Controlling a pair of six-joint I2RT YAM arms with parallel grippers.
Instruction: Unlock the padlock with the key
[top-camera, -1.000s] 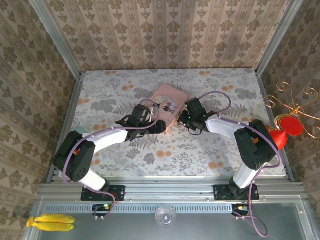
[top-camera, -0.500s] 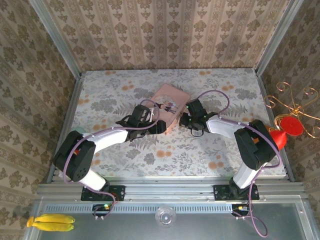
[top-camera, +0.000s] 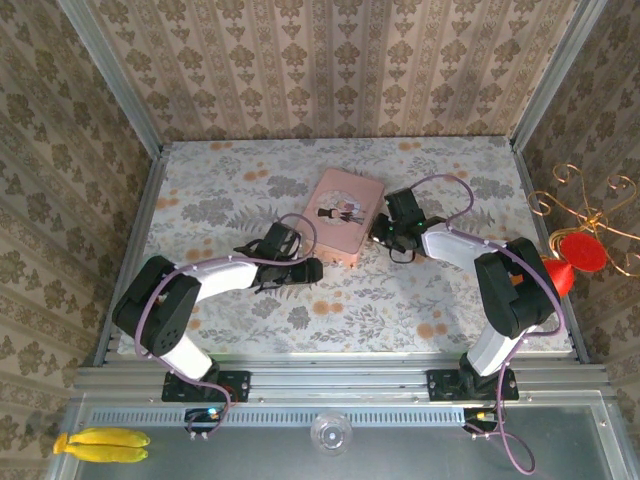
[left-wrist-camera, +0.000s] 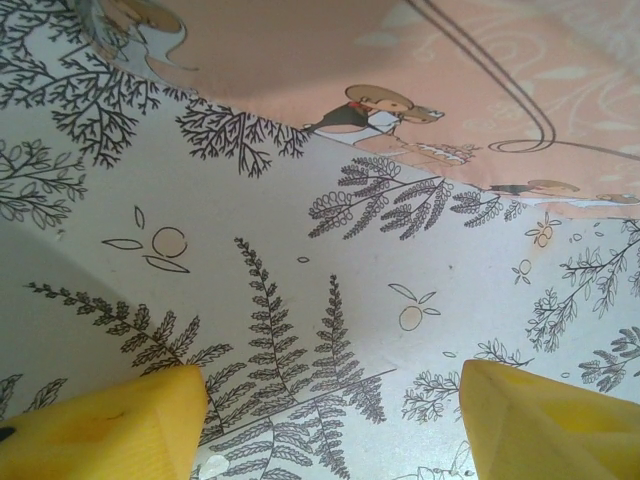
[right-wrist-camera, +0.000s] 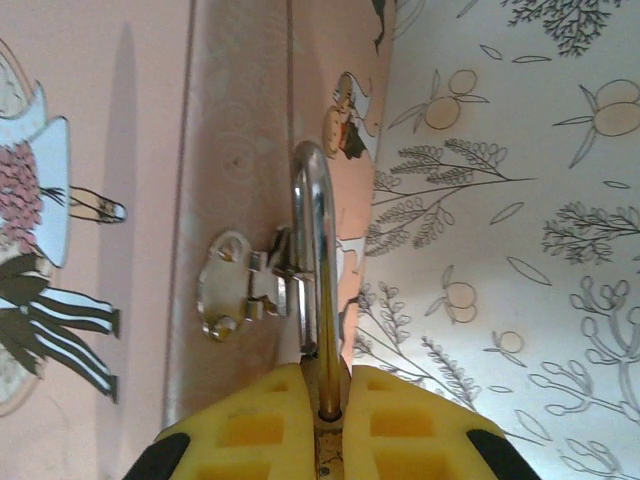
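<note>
While the right gripper (right-wrist-camera: 328, 425) has its yellow pads (right-wrist-camera: 400, 420) pressed together on the padlock (right-wrist-camera: 322, 330), only a thin brass strip of the lock's body shows between them. The silvery shackle (right-wrist-camera: 312, 200) stands out beyond the pads and lies along the side wall of the tin (right-wrist-camera: 150, 100). It passes through the small metal clasp (right-wrist-camera: 235, 285) fixed to that wall, so the padlock hangs on the tin's clasp, at the side of the tin that meets the floral cloth (right-wrist-camera: 520, 250). From the top view, the right gripper (top-camera: 384, 232) sits against the edge of the tin (top-camera: 345, 205) that faces the right arm, towards that edge's nearer end. The left gripper (top-camera: 312, 269) lies low over the cloth (top-camera: 230, 190) just off the tin's corner nearest the arm bases, close to the tin but apart from it. From its wrist camera, the left gripper (left-wrist-camera: 330, 430) has its two yellow fingertips (left-wrist-camera: 100, 420) spread wide, with nothing but patterned cloth (left-wrist-camera: 300, 300) between them. The pink tin (left-wrist-camera: 330, 60) lies ahead of the tips, and a band of bare cloth separates them from its lower edge.
</note>
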